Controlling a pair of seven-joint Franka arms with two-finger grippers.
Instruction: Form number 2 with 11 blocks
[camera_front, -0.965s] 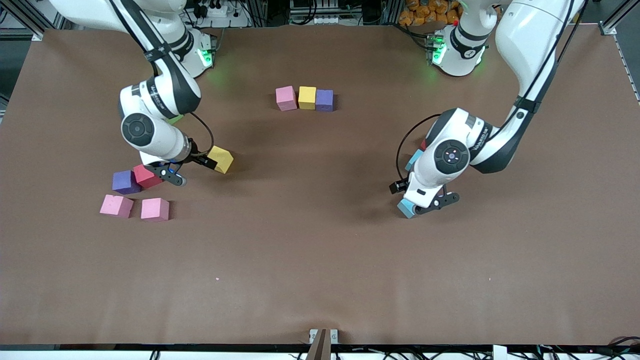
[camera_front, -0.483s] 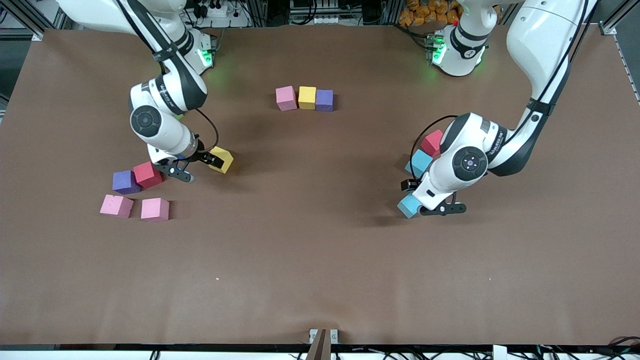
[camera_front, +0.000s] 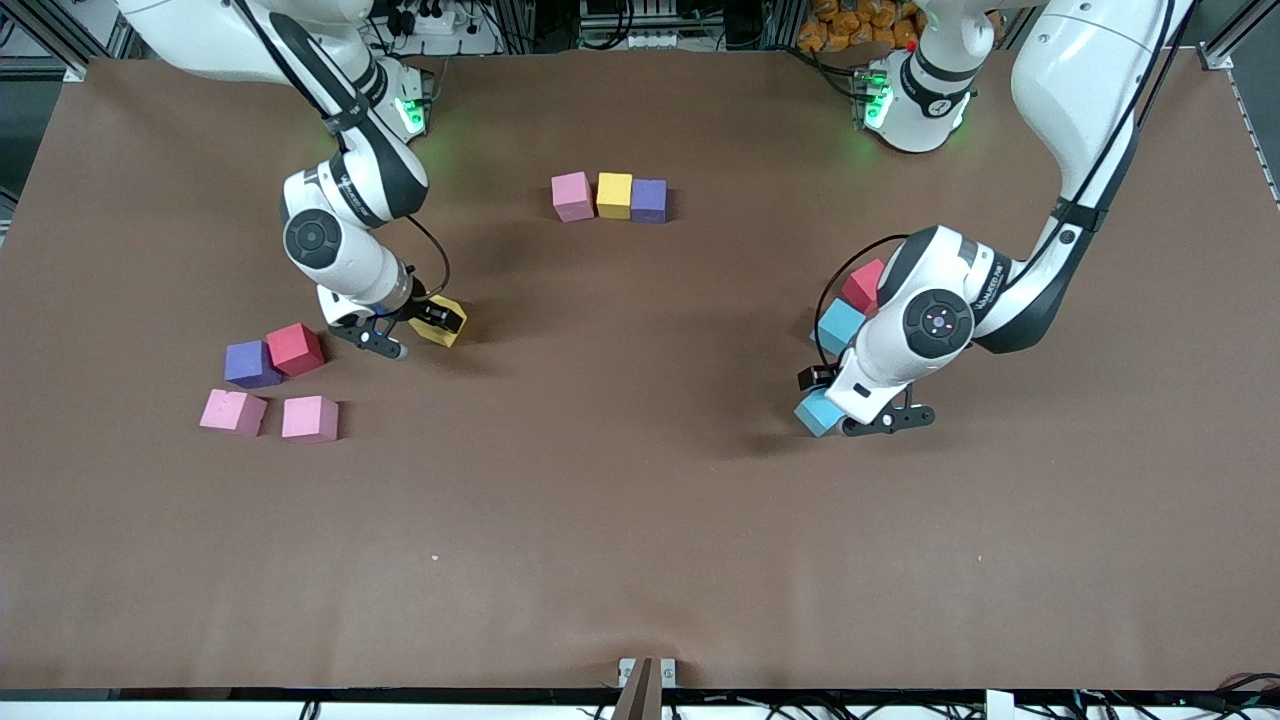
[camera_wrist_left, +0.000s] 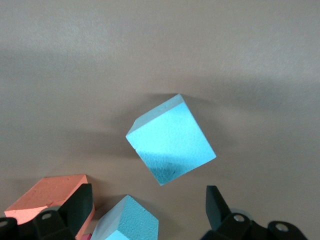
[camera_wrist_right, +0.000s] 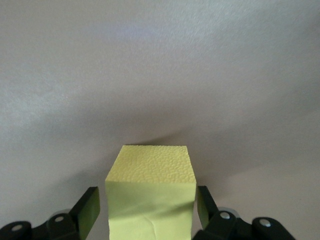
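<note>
On the brown table (camera_front: 640, 520), a row of pink, yellow and purple blocks (camera_front: 609, 196) lies near the bases. Toward the right arm's end from that row, the right gripper (camera_front: 405, 332) straddles a yellow block (camera_wrist_right: 150, 200), fingers not quite touching. Toward the left arm's end, the left gripper (camera_front: 868, 418) stands spread beside a light blue block (camera_wrist_left: 170, 139).

3 blocks (camera_front: 610, 196) side by side

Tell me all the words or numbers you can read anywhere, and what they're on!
There is small light lettering on the right arm and the left arm near their wrists, but it is too small to read.
The blocks, like the yellow block and the light blue block, carry no text.
The table has no writing.
</note>
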